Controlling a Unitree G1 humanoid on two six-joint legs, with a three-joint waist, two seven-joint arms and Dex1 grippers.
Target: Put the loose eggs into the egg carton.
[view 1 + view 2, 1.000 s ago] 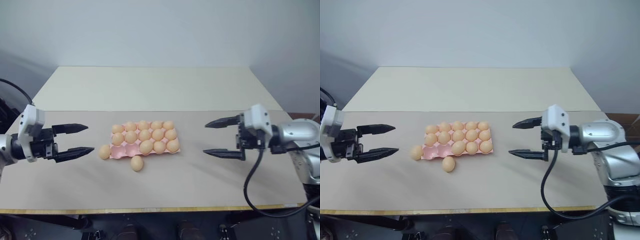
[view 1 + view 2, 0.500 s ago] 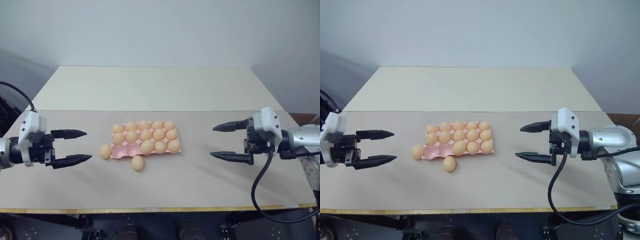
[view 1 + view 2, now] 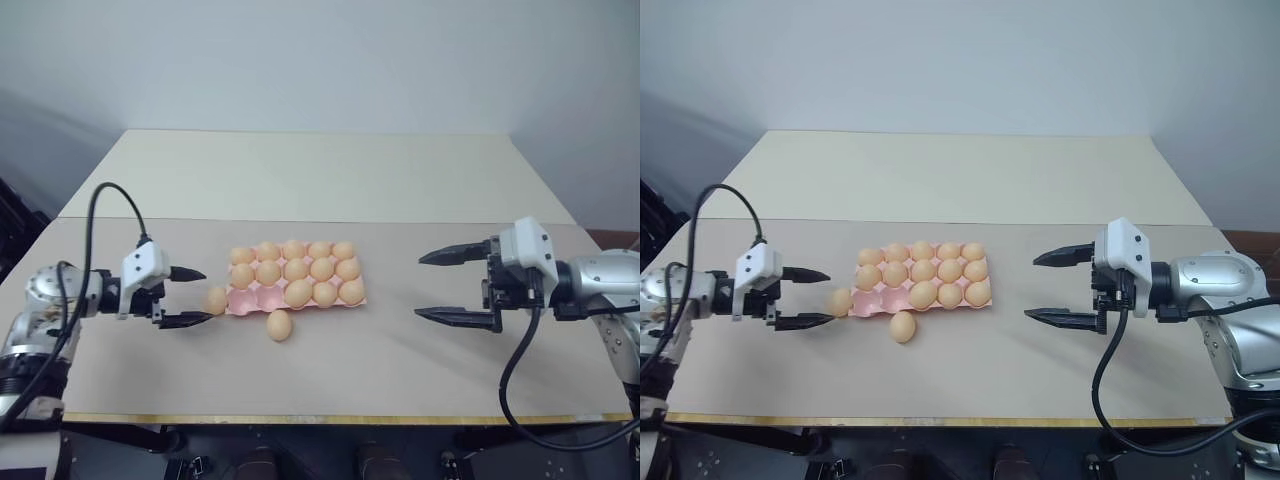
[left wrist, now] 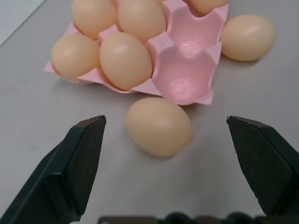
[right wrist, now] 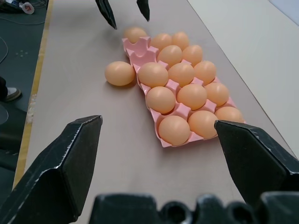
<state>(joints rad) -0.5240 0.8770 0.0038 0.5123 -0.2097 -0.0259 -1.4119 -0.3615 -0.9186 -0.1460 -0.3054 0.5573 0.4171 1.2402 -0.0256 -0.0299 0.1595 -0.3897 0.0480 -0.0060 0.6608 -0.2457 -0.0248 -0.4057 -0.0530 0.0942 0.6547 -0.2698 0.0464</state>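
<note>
The egg carton (image 3: 296, 296) sits mid-bench with 13 eggs seated and 2 empty cups (image 4: 187, 63) at its near-left corner. 2 loose eggs remain on the bench (image 3: 400, 360): one egg (image 3: 216, 299) just off the carton's left end, the other egg (image 3: 279, 324) just in front of the carton. The left gripper (image 3: 194, 297) has its jaws spread wide, one finger on each side of the left-end egg but not yet touching it; from its wrist camera the egg lies centred between the fingers (image 4: 77, 163). To do this well, I would push in a little further until the egg's widest part sits between the pads, close gently so the shell neither cracks nor squirts out, lift clear of the carton's rim, then set it into the nearest empty cup. The right gripper (image 3: 452, 286) hangs well to the right, jaws spread and holding nothing.
</note>
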